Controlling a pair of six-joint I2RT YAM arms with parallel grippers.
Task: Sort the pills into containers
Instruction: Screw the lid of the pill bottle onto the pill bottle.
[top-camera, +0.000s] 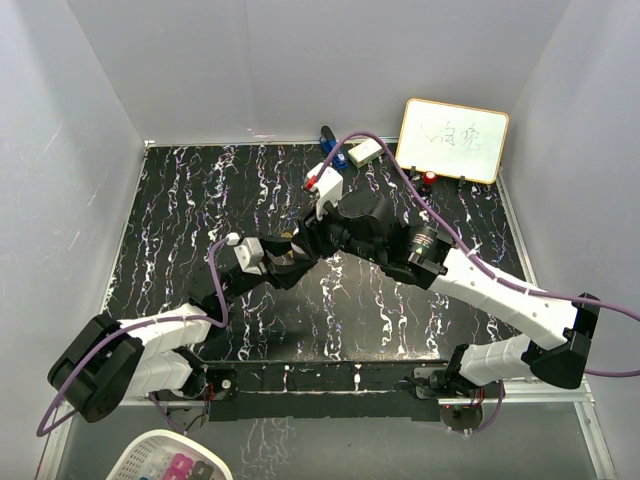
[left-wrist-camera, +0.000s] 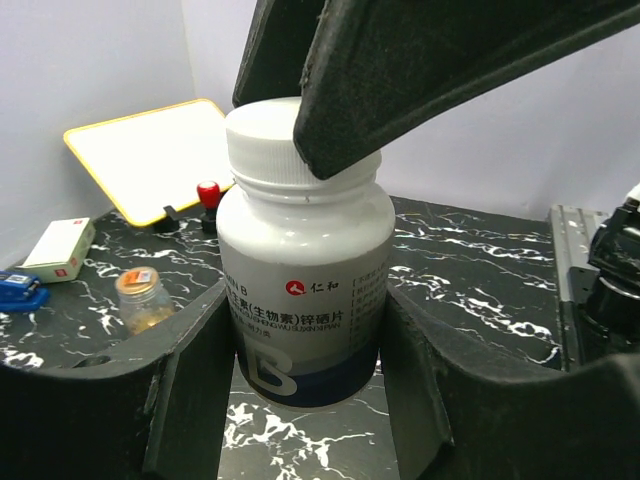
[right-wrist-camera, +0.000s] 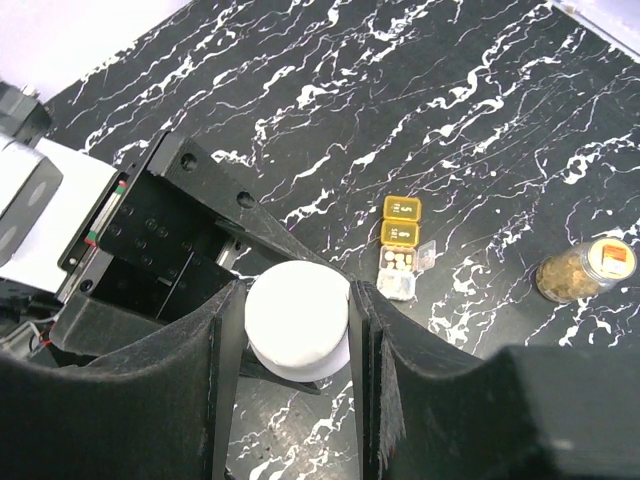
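Above our black marbled tabletop (top-camera: 200, 200), our left gripper (left-wrist-camera: 305, 335) clasps the white-capped bottle (left-wrist-camera: 305, 235) by its body, and our right gripper (right-wrist-camera: 298, 322) pinches its cap (left-wrist-camera: 265, 140).

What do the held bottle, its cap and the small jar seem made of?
Bottle: probably glossy white plastic; opaque, soft sheen. Cap: seemingly matte white plastic, ridged side. Jar: clear plastic or glass; contents show through.
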